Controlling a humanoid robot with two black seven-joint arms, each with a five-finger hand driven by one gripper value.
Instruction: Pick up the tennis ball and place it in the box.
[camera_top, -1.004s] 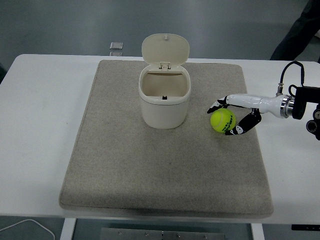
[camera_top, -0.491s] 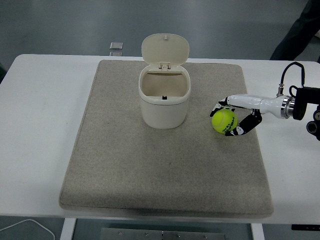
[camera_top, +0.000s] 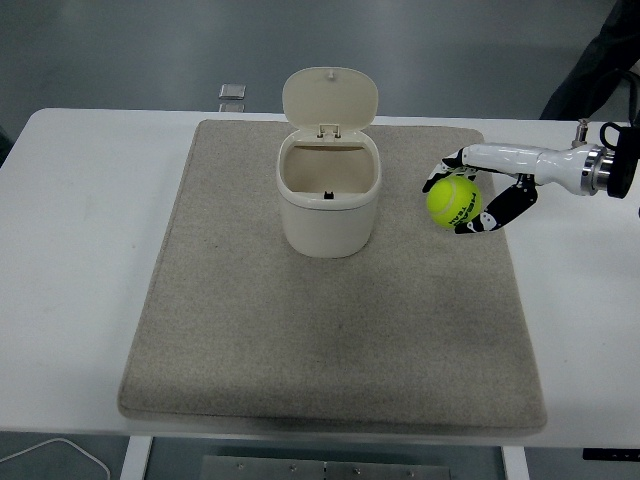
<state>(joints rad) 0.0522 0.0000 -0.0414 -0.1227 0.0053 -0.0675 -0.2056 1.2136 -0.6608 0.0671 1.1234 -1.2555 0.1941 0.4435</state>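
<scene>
Tennis ball (camera_top: 454, 200): yellow-green, clasped in my right hand (camera_top: 478, 190), with the fingers (camera_top: 503, 208) curled over its top and left side and the thumb around its right and lower sides. Ball position: to the right of the box (camera_top: 329, 200), near it but apart from it, over the right part of the grey mat (camera_top: 250, 330). The ball is lifted clear of the mat. Box: cream, round-cornered, standing upright on the mat's far half, its hinged lid (camera_top: 331, 97) swung up and back. The interior that shows holds nothing but a small dark fitting on the inner wall. Mat: lies flat on the white table (camera_top: 80, 250). A small metallic object (camera_top: 232, 92) shows just beyond the table's far edge.
</scene>
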